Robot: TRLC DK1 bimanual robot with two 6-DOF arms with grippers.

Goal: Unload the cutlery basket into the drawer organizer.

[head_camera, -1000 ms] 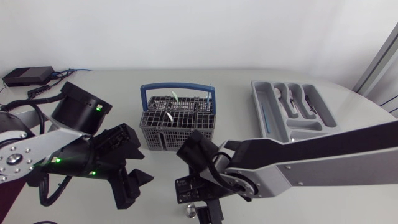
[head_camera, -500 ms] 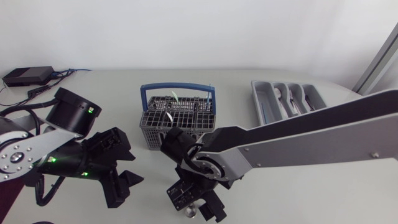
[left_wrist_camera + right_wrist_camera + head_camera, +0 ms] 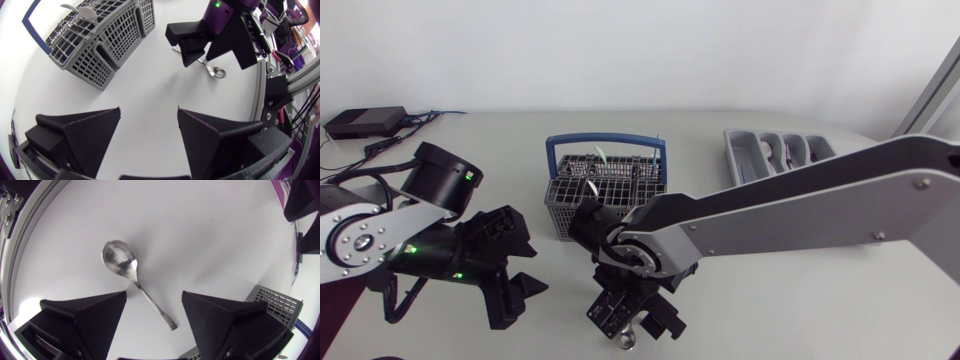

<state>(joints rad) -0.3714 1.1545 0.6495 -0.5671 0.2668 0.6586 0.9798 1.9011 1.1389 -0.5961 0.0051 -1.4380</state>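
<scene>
White table [image 3: 210, 225], spoon [image 3: 131, 277] flat, handle between spread right pincer [image 3: 153, 295]

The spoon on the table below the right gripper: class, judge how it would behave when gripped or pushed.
The spoon looks like polished metal, so probably stiff and slippery. It lies flat on the table, so a push would likely slide or spin it rather than roll it.

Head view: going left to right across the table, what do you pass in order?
black box → left gripper → cutlery basket → drawer organizer. The right gripper and the spoon overlap the basket's span, so both are left out.
</scene>
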